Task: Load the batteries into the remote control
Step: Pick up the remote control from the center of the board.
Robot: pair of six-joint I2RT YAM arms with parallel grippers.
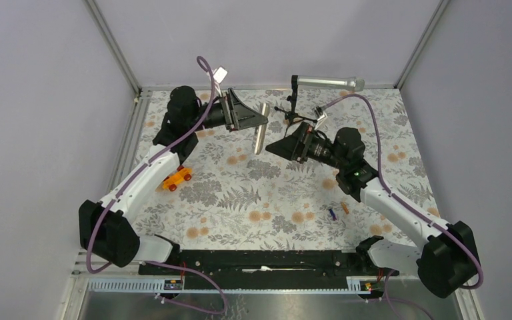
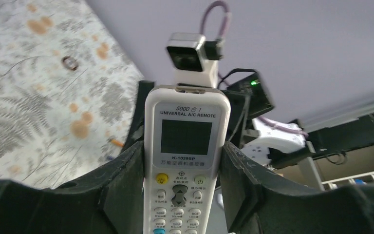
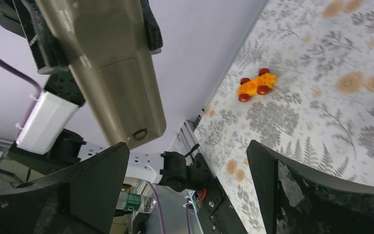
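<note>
The left claw pinches the remote aloft; a push from the open, empty right claw could dislodge it.

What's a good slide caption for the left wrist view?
The left gripper clamps a white air-conditioner remote, screen and buttons facing the camera, floral table behind.

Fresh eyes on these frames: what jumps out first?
First, the remote control, clamped in the left gripper and held above the far middle of the table, its tan back facing the open right gripper. Next, the blue battery and orange battery lying loose on the floral cloth beside the right arm. An orange toy car sits by the left arm.
</note>
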